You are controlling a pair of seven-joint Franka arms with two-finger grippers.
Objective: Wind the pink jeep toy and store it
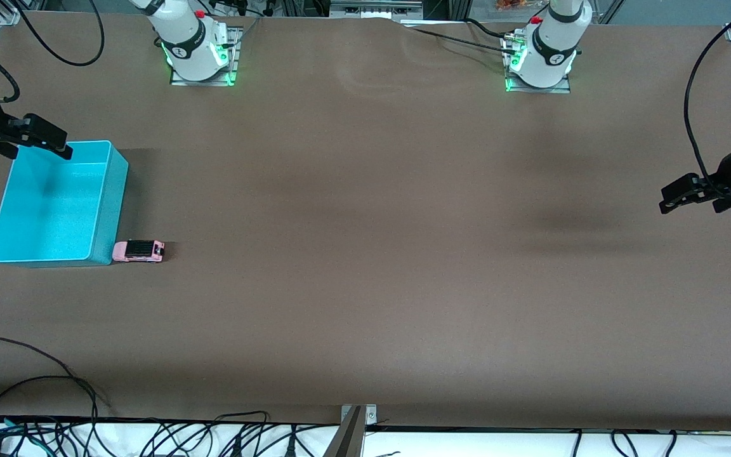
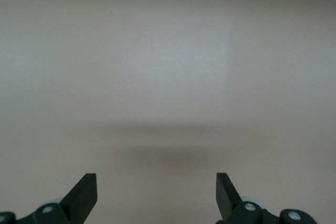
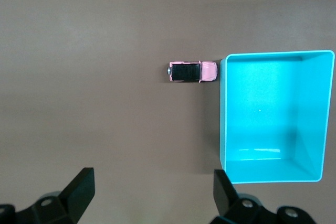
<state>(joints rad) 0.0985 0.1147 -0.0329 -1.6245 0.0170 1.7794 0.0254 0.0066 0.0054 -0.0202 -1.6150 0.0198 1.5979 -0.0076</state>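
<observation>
Desk: we're looking at a wide brown desk (image 1: 365,254), cables trailing along its camera-side edge.
Bin: a turquoise bin (image 1: 106,209) sits at the right arm's end of the desk, and we see nothing inside it.
Pink jeep toy: the pink jeep toy (image 1: 139,251) stands on its wheels just beside the bin's camera-side corner, nose against or almost against the wall; we can't tell which.
Right end effector: the right end effector (image 1: 61,147) hangs over the bin's rim farthest from the camera, fingers spread wide, holding nothing.
Left end effector: the left end effector (image 1: 665,203) waits over bare desk at the left arm's end, fingers wide and empty too.
Stage: by our reading nothing is done yet, the toy neither wound nor stored.
Risk: the jeep is tiny and snug to the bin, so we'd worry a finger lands on the wall and shoves the bin.
Risk two: it's on wheels, so a glancing touch could send it rolling away.
</observation>
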